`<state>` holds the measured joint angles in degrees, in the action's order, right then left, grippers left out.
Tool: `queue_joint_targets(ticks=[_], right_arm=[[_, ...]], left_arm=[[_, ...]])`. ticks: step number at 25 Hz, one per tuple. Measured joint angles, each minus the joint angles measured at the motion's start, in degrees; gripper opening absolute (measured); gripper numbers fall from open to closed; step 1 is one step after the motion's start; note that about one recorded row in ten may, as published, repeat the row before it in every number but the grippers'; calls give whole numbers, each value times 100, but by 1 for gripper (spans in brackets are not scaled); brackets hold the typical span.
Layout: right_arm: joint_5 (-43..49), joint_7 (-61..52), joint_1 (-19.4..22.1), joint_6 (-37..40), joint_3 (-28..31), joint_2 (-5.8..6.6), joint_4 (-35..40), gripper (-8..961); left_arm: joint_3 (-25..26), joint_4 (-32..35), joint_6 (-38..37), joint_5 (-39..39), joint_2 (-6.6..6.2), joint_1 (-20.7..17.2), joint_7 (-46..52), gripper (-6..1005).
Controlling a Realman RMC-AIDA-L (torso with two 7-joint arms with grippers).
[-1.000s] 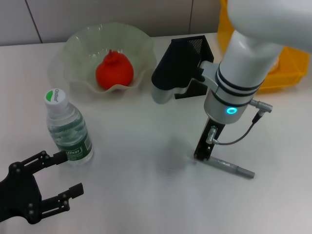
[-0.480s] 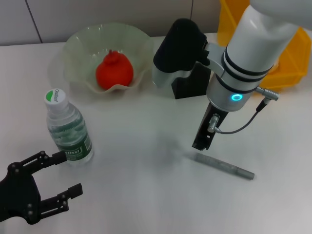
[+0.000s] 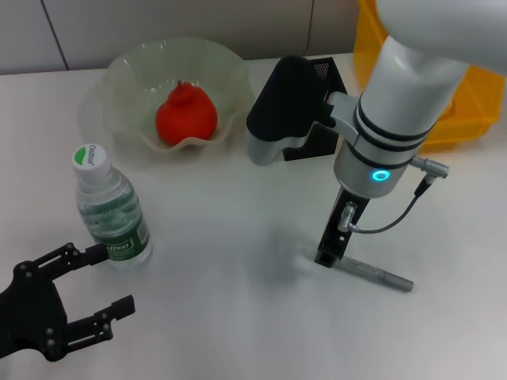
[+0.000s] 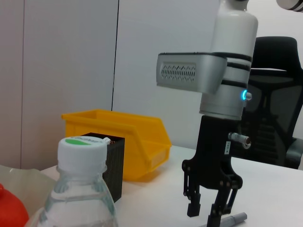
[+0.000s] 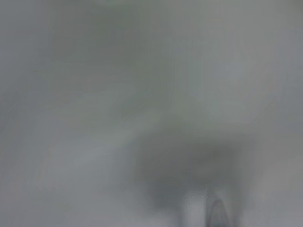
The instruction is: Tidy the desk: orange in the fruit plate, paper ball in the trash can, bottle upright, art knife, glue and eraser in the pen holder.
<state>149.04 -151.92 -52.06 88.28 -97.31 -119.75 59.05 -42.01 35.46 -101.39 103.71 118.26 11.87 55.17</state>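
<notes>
The right hand (image 3: 327, 255) hung straight down over the white tabletop (image 3: 222, 237), its fingers (image 4: 193, 209) slightly spread and their tips at one end of the grey art knife (image 3: 372, 274), which lay flat; whether they touched it could not be told. The left hand (image 3: 91, 297) rested low near the front edge with its fingers wide apart, one tip just beside the upright bottle (image 3: 109, 207). The orange (image 3: 185, 113) sat in the fruit plate (image 3: 127, 67), and the pen holder (image 3: 313, 87) stood behind the right arm, near the trash can (image 3: 467, 103).
</notes>
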Motion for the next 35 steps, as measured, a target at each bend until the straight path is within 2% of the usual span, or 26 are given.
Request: queue_joint_targets(ticks=[4,27,32,35], right_arm=[[-40,-16,-40,-130,-67,-14,-196,421],[-60,-72,-142,-513,-224,-13,-677,408],[-70,-74,-156,-522,-234,-14,-673,213],[-72,-74,-156,-522,-236,-13,-655,196]], left_arm=[[0,-24,5,1,-4,7,-3,797],[0,-46,14,17,-5,8,-15,797],[0,-47,18,14,-5,8,-15,797],[0,-47,23,14,-5,5,-15,797]])
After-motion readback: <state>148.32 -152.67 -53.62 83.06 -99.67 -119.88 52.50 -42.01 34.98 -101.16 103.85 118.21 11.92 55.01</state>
